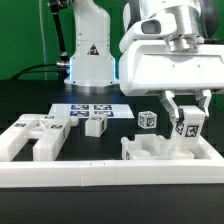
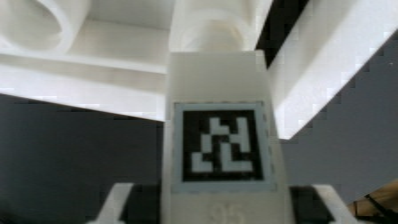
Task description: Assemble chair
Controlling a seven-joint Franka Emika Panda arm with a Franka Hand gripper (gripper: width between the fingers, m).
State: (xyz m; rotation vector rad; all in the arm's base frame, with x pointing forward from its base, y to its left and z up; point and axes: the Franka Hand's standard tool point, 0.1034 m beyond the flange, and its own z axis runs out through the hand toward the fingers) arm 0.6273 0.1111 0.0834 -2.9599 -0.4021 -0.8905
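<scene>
- Nearest the camera, a long low white border rail point(image 1: 100, 175) is laid along the tabletop's near edge.
- Just behind it, toward the near corner on the exterior view's right, a white matte plastic chair panel point(image 1: 158, 150) is seen. A white tagged plastic chair leg point(image 1: 186, 127) is held upright over it, clamped in the glossy white two-finger gripper point(image 1: 186, 112). Contact cannot be told.
- Assembly is judged early: a blocky white chair piece point(image 1: 35, 135) by the opposite near corner and a small white tagged cube point(image 1: 147, 119) are left loose.
- A black tabletop point(image 1: 110, 140) and a green backdrop are shown.

Both views are soft -- in the exterior view the white matte plastic chair pieces point(image 1: 35, 138) glare almost blown-out against the dark black tabletop point(image 1: 25, 100), and the wrist view's close black-and-white square tag point(image 2: 224, 143) is blurred.
</scene>
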